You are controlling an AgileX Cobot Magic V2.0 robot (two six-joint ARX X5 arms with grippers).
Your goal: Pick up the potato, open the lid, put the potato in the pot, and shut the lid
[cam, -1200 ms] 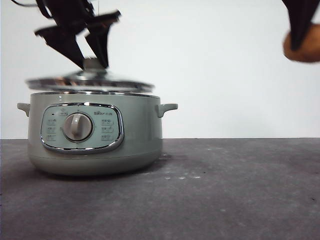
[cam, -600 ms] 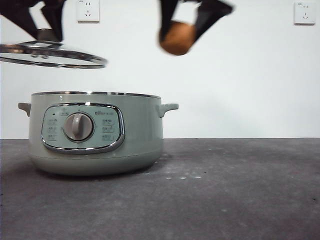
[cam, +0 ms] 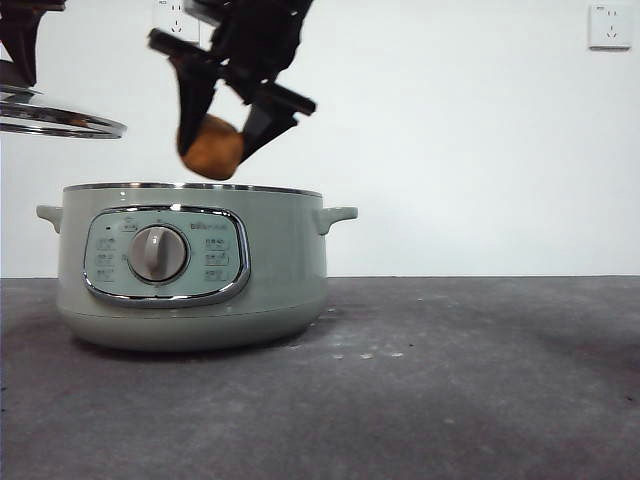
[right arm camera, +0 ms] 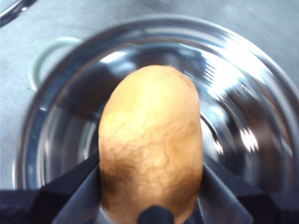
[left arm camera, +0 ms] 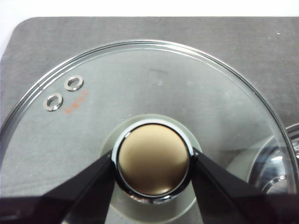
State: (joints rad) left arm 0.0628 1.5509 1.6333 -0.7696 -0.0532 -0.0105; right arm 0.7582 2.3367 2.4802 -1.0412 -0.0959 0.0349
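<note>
a plain white wall (cam: 470, 150) fills the back of the scene, evenly lit and bare but for two white power outlets: one (cam: 609, 26) near the upper right corner, the other (cam: 170, 18) high at the upper left, partly covered. below the wall runs a dark grey counter (cam: 450, 380) with a matte, slightly mottled surface; its far edge meets the wall in a straight level line. a few small pale specks (cam: 365, 354) lie on the counter near the middle. from the left wrist view the same grey surface (left arm camera: 233, 30) shows a rounded corner against a white surround. the light is soft and diffuse, with only faint shadows.
</note>
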